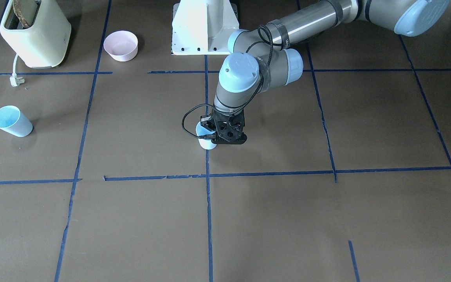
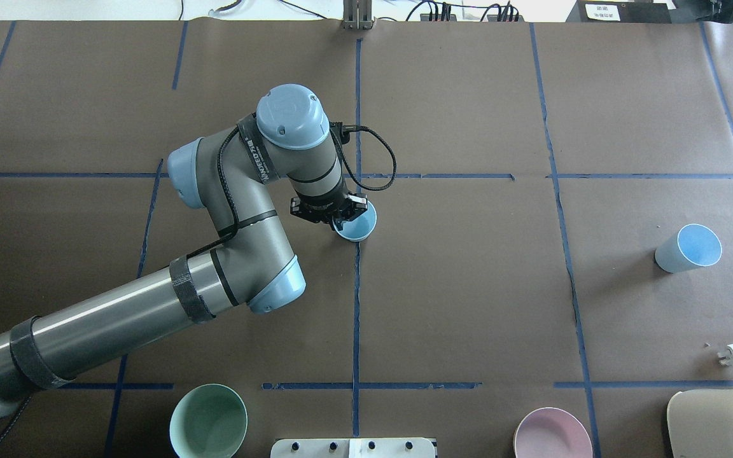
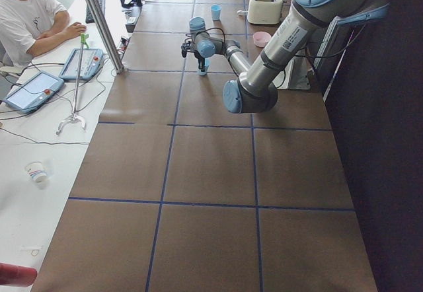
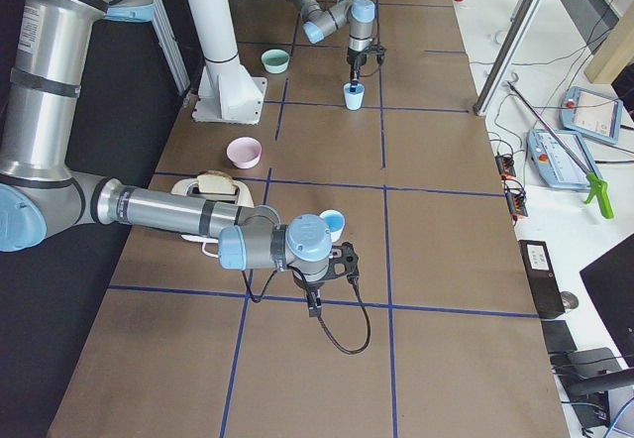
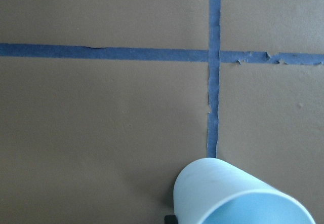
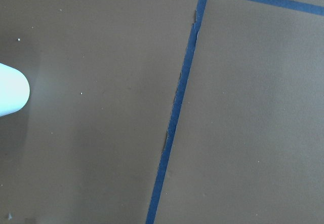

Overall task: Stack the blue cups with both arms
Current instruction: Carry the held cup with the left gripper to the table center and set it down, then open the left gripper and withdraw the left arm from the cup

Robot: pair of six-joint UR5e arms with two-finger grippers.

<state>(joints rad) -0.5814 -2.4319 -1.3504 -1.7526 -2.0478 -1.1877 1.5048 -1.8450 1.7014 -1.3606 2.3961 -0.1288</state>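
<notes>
The left gripper (image 2: pixel 336 221) looks pinched on the rim of the centre cup (image 2: pixel 357 224), which stands mid-bench (image 2: pixel 468 286) where either arm reaches. The other cup (image 2: pixel 688 248) stands far right. The right gripper (image 4: pixel 310 287) hovers near it, and I cannot tell whether it is open or closed.

You've got white lettering on the black strap (image 2: pixel 257 158) round the left arm (image 2: pixel 239 219), too blurry to read; nothing else legible.

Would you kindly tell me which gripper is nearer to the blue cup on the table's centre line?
Left. The left gripper is right at the centre blue cup, by its rim; the right gripper hangs far off, beside the other blue cup near the toaster.
</notes>
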